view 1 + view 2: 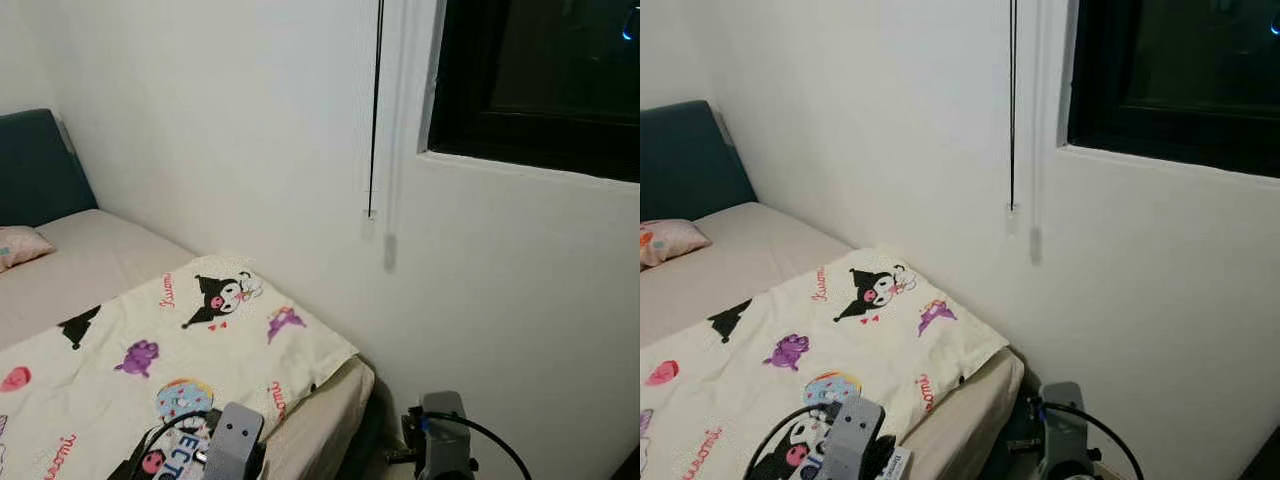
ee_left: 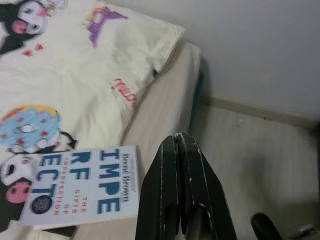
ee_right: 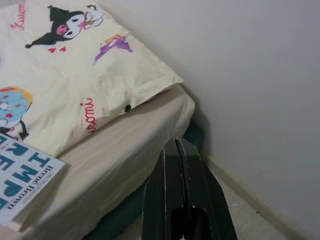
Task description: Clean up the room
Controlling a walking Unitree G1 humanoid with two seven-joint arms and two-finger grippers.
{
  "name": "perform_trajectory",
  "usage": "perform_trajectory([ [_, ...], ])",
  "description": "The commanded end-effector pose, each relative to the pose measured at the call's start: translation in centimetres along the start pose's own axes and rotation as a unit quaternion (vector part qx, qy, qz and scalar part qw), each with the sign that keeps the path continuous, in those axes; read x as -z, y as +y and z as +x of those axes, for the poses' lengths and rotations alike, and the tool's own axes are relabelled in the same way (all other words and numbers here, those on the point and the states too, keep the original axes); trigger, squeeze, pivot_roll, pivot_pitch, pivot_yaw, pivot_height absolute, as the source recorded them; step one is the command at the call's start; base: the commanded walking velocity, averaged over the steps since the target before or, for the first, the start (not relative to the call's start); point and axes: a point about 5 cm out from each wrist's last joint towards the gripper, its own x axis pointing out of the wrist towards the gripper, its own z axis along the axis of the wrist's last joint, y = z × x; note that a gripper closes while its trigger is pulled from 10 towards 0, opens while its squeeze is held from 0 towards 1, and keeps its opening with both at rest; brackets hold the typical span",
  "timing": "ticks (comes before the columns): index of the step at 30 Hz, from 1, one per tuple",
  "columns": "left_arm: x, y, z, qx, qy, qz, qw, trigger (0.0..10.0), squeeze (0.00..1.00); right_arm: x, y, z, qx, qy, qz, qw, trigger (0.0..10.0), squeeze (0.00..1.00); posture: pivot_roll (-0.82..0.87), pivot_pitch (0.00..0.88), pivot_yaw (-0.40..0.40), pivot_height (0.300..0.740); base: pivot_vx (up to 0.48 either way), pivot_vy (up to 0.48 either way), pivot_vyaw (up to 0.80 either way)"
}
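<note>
A white book with blue lettering (image 2: pixel 80 187) lies flat near the foot of the bed, on the cartoon-print blanket (image 1: pixel 150 360); its edge also shows as the book (image 3: pixel 22 182). My left gripper (image 2: pixel 178 142) is shut and empty, hovering just beside the book over the mattress edge. My right gripper (image 3: pixel 176 145) is shut and empty too, held over the bed's corner near the wall. Both silver wrists sit low in the head views, the left wrist (image 1: pixel 232 440) over the blanket and the right wrist (image 1: pixel 443 435) off the bed.
The bed (image 1: pixel 100 255) runs along a white wall to a dark headboard (image 1: pixel 35 165) with a pink pillow (image 1: pixel 20 245). A dark window (image 1: pixel 540 75) and a hanging blind cord (image 1: pixel 373 110) are above. Pale floor (image 2: pixel 245 150) and a baseboard lie beside the bed.
</note>
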Motion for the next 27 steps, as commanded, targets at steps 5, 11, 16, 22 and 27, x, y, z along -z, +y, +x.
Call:
perform_trajectory([
  [5, 1.7, 2.1, -0.3, -0.093, 0.029, 0.009, 0.995, 10.0, 0.0, 0.2, 0.5, 0.0, -0.006, 0.007, -0.008, 1.0, 10.0, 0.0, -0.1, 0.124, 0.064, 0.74, 0.0, 0.0, 0.74],
  [11, 1.9, 2.3, -0.6, -0.095, 0.032, 0.001, 0.995, 10.0, 0.0, 0.1, 0.5, 0.1, -0.022, 0.004, -0.027, 0.999, 10.0, 0.0, -0.11, 0.115, 0.043, 0.74, 0.0, 0.0, 0.77],
  [16, 1.8, 2.2, -0.6, -0.101, 0.029, -0.007, 0.994, 10.0, 0.0, -0.2, 0.4, 0.3, -0.03, 0.004, -0.034, 0.999, 10.0, 0.0, -0.11, 0.103, 0.012, 0.74, 0.0, 0.0, 0.8],
  [22, 1.6, 1.7, -0.3, -0.101, 0.019, -0.009, 0.995, 10.0, 0.0, -0.6, 0.0, 0.8, -0.037, 0.003, -0.044, 0.998, 10.0, 0.0, -0.12, 0.095, -0.015, 0.74, 0.0, 0.0, 0.8],
  [27, 1.7, 1.4, -0.3, -0.096, 0.021, -0.005, 0.995, 10.0, 0.0, -0.7, 0.0, 0.9, -0.039, 0.002, -0.045, 0.998, 10.0, 0.0, -0.11, 0.094, -0.008, 0.74, 0.0, 0.0, 0.8],
])
